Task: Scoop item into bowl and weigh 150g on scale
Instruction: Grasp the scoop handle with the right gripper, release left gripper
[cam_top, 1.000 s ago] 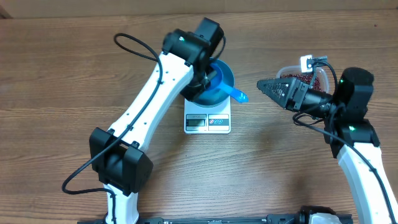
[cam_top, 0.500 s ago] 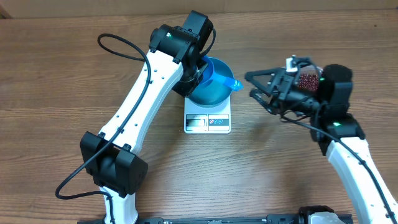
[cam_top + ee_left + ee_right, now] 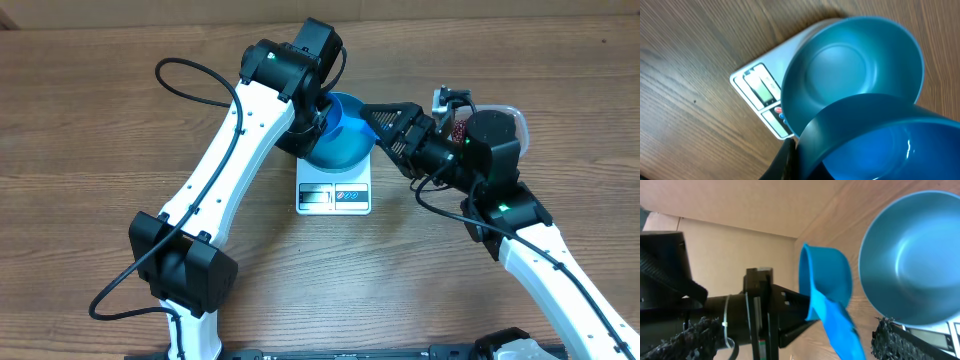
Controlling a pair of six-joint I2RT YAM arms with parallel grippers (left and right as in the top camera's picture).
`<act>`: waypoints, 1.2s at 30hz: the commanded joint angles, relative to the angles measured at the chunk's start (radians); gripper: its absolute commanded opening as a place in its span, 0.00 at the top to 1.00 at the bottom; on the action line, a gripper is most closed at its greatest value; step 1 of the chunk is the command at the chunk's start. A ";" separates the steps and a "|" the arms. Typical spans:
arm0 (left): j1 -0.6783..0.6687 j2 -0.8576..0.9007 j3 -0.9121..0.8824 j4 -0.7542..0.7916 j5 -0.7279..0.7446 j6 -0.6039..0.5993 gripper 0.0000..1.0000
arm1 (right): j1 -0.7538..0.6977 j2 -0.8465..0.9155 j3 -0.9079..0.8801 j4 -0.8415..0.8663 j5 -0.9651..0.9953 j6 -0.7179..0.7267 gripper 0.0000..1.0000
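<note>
One bright-blue bowl (image 3: 338, 152) sits empty on the white scale (image 3: 334, 196) at mid-desk (image 3: 100, 120). The beans (image 3: 462, 128) lie in a clear tub (image 3: 512, 114) to its right, mostly hidden behind the right arm, so only a dark red patch shows. The left arm reaches over the bowl, its end effector (image 3: 322, 120) clamped on the cup of a blue scoop (image 3: 825, 275). The right end effector (image 3: 376, 122) is spread wide, fingers either side of the scoop's handle; contact cannot be made out.
</note>
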 commanded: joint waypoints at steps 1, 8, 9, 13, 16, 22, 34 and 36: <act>-0.009 -0.039 0.025 -0.003 0.068 -0.019 0.96 | 0.016 0.001 0.024 0.010 0.059 -0.017 0.00; -0.010 -0.039 0.025 -0.003 0.072 -0.032 0.96 | 0.016 0.001 0.024 0.008 0.068 -0.018 0.00; -0.010 -0.039 0.025 -0.003 0.078 -0.032 0.96 | 0.016 0.002 0.024 0.005 0.076 -0.018 0.00; -0.010 -0.039 0.025 -0.003 0.135 -0.041 0.96 | 0.016 0.001 0.024 -0.014 0.103 -0.018 0.00; -0.010 -0.039 0.025 -0.003 0.167 -0.044 0.96 | 0.016 0.002 0.024 -0.021 0.108 -0.018 0.00; -0.024 -0.039 0.025 -0.002 0.166 -0.066 0.96 | 0.016 0.002 0.024 -0.021 0.107 -0.017 0.00; -0.040 -0.039 0.025 -0.003 0.151 -0.080 0.96 | 0.016 0.002 0.024 -0.034 0.107 -0.018 0.44; -0.040 -0.039 0.025 -0.003 0.132 -0.081 0.96 | 0.016 0.002 0.024 -0.037 0.107 -0.018 0.51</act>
